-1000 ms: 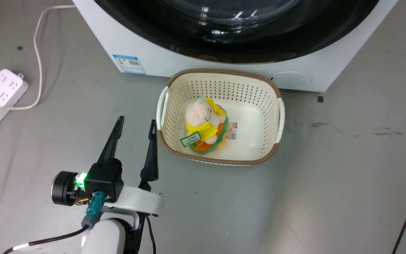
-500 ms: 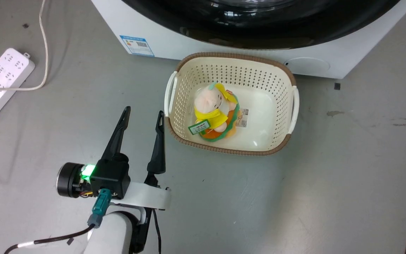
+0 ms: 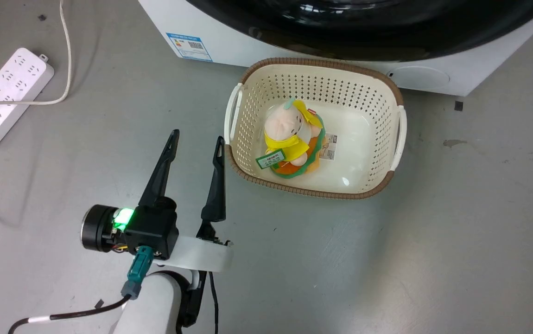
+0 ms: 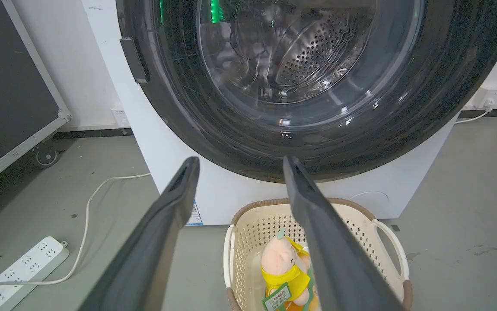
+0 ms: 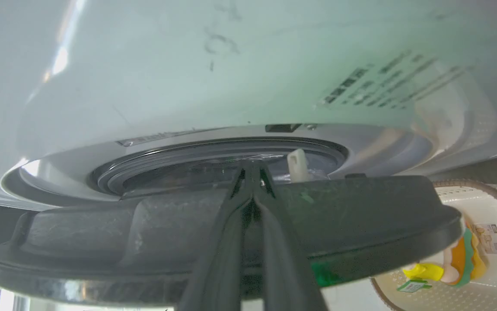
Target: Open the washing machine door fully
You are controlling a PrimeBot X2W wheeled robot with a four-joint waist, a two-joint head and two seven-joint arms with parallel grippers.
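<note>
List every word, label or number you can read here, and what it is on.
Nothing reads clearly.
Blue label on the washing machine: too small.
Green tag on the plush toy: too small.
Sticker on the floor of the basket: too small.
Dark print on the washing machine's front, right wrist view: blurred.

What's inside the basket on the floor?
A plush toy in yellow lies in the basket, a green tag on it and a sticker beside it on the bottom. Whatever is under the toy is covered.
</note>
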